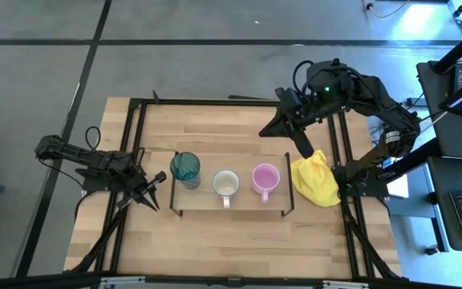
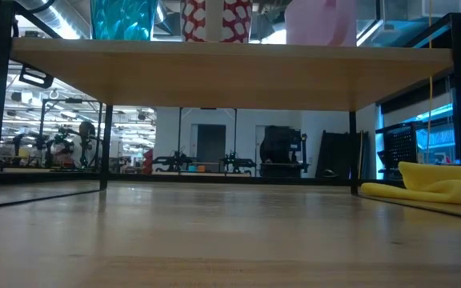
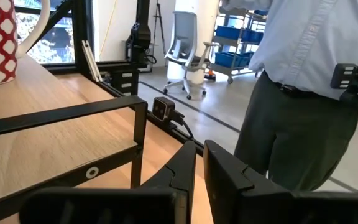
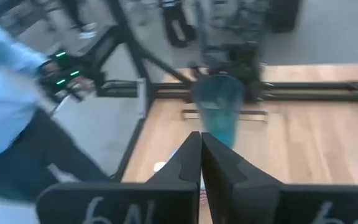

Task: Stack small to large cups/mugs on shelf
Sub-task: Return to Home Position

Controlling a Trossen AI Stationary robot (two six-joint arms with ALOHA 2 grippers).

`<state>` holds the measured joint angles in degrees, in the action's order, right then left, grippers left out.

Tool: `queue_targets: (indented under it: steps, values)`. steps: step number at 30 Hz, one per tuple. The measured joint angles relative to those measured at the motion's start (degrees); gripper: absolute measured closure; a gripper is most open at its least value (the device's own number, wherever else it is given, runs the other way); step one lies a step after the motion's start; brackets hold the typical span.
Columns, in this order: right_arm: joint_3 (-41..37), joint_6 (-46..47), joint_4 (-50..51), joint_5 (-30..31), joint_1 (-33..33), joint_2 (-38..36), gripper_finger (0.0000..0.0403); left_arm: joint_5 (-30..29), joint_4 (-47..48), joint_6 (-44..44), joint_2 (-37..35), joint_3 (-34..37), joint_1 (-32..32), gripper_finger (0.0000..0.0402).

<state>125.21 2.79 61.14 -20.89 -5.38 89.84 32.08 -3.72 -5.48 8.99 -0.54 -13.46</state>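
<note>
Lining the shelf (image 1: pixel 203 202), teal tumbler (image 1: pixel 185 167), cream mug (image 1: pixel 226 183), pink mug (image 1: pixel 265 177) seem size-ordered; left gripper (image 1: pixel 152 201) and right gripper (image 1: pixel 305 149) hover pinched, empty.

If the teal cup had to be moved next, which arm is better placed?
Likely left. Its pincer lies beside the shelf's left end, close to the teal cup; the right arm is beyond the pink mug.
</note>
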Motion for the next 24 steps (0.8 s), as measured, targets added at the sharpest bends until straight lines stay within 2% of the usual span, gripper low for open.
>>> queue_targets:
  steps: [5,8,13,16,19,20,24]
  values:
    - [0.0,-2.9,-1.37,-9.97,0.0,0.11,0.039,0.0,0.01,-0.04,0.0,0.0,0.01,0.0374]
    - [0.02,-1.71,-3.58,-10.71,0.79,0.81,0.039,0.0,0.01,-0.07,0.0,0.0,0.0,0.0374]
    - [0.02,4.28,-13.17,-10.58,4.91,5.08,0.039,-0.02,-0.01,-0.08,0.0,0.0,0.01,0.0374]
    - [0.02,4.71,-9.36,-6.69,7.66,7.24,0.039,-0.02,-0.01,-0.09,0.0,0.0,0.0,0.0374]
    - [-0.04,8.02,-0.55,4.92,8.48,7.46,0.039,-0.02,-0.01,-0.09,0.0,0.0,0.01,0.0374]
    - [-0.04,8.75,0.83,7.09,8.42,7.23,0.039,-0.02,-0.01,-0.09,0.0,0.0,0.0,0.0374]
    - [-0.02,2.84,-2.58,6.24,9.19,5.65,0.039,-0.02,-0.01,-0.09,0.0,0.0,-0.01,0.0374]
